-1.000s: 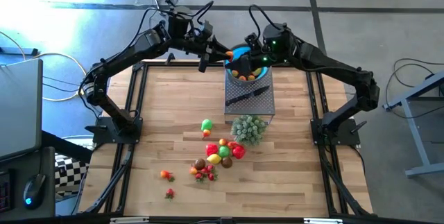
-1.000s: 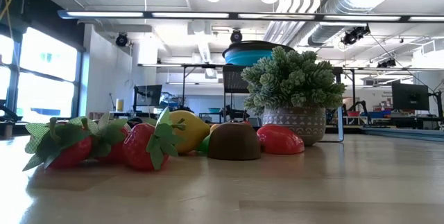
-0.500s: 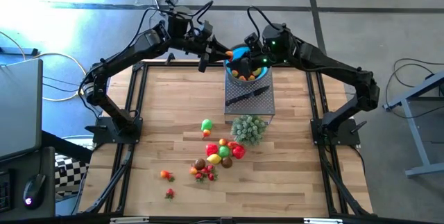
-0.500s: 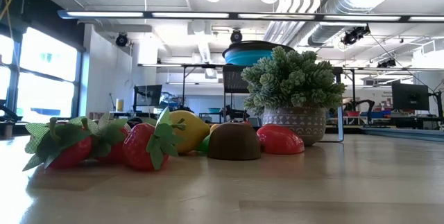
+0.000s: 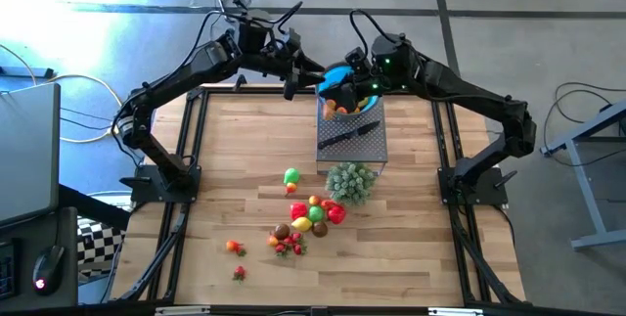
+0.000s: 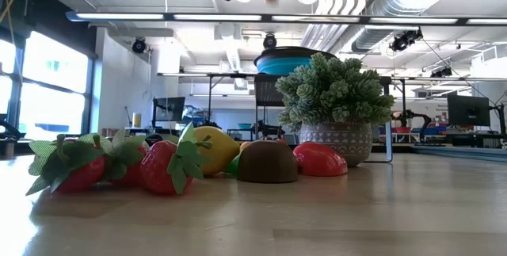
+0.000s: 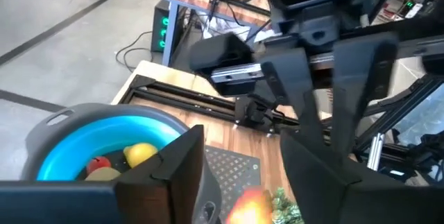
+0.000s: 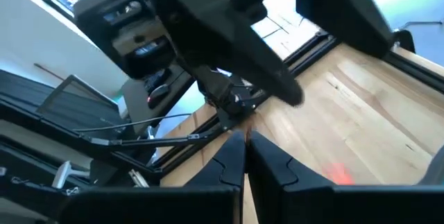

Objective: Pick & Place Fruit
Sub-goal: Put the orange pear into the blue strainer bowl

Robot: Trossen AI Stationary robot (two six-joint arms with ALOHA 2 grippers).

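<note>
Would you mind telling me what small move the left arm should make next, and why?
Probably a short retreat away from the blue bowl. The left gripper hangs beside the bowl's rim with its fingers apart, and an orange fruit shows blurred below them, apparently just released. The right gripper, fingers shut and empty, crowds the same bowl, and loose fruit waits on the table.

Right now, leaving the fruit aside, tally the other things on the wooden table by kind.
Blue round bowl: 1
Black-handled knife: 1
Pale green bushy plant in a patterned pot: 1
Grey mesh stand: 1
Total: 4
</note>
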